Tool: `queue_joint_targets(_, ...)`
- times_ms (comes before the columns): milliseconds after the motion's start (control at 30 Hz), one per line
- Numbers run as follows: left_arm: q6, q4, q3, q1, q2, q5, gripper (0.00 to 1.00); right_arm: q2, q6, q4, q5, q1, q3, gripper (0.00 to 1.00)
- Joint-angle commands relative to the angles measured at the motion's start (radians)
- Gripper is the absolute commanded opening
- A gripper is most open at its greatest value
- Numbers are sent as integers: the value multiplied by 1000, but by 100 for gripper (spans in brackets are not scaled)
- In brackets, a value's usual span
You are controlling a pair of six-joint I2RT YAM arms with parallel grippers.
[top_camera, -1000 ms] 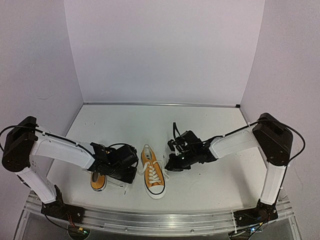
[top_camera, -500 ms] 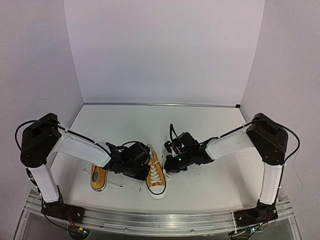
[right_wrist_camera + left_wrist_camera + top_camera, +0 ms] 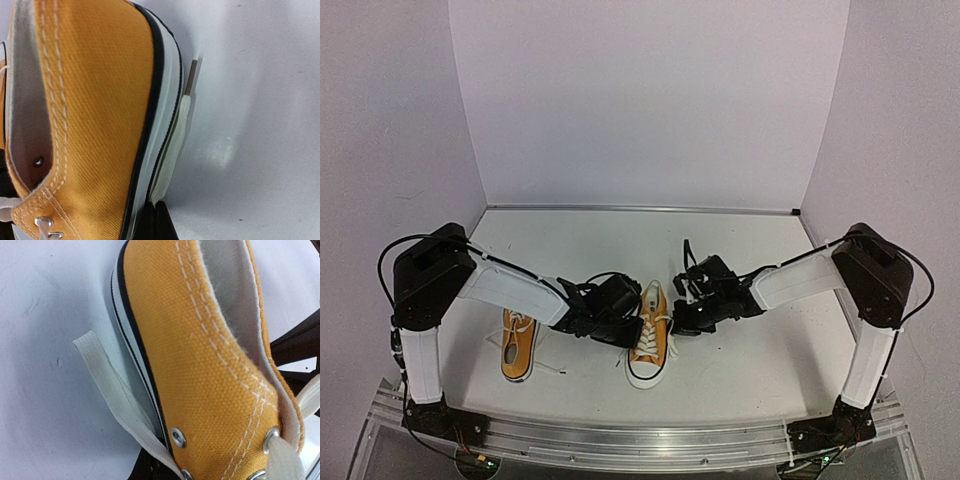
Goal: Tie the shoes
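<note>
Two orange-yellow sneakers with white laces lie on the white table. One shoe [image 3: 651, 335] lies between my grippers, toe toward the near edge. My left gripper [image 3: 624, 326] is at its left side, shut on a flat white lace [image 3: 115, 390] that runs down beside the sole into the black fingertips [image 3: 150, 471]. My right gripper [image 3: 682, 318] is at its right side, shut on the other lace [image 3: 172, 145], whose tip [image 3: 192, 76] points away along the sole. The shoe's orange canvas fills both wrist views [image 3: 200, 355] [image 3: 100, 100]. The other shoe [image 3: 517, 344] lies alone to the left, laces loose.
A loose lace end [image 3: 551, 370] of the left shoe trails on the table toward the middle shoe. White walls close in the back and both sides. An aluminium rail [image 3: 620, 436] runs along the near edge by the arm bases.
The left gripper has moved right, off the left shoe, to the middle shoe. That shoe has shifted right and turned. The right gripper has moved slightly right and back.
</note>
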Motion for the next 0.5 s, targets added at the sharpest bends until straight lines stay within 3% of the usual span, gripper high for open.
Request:
queue_joint_targets(0, 15, 75, 48, -5, 2, 58, 0, -70, -31, 1, 38, -23, 8, 0)
queue_joint_targets(133, -1, 39, -36, 49, -111, 30, 0, -168, -49, -68, 85, -67, -17, 0)
queue_joint_targets(300, 30, -57, -150, 140, -316, -9, 0, -401, -69, -168, 161, -186, -104, 0)
queue_joint_targets(467, 76, -142, -171, 212, -413, -17, 0, -550, -83, -251, 220, -285, -162, 0)
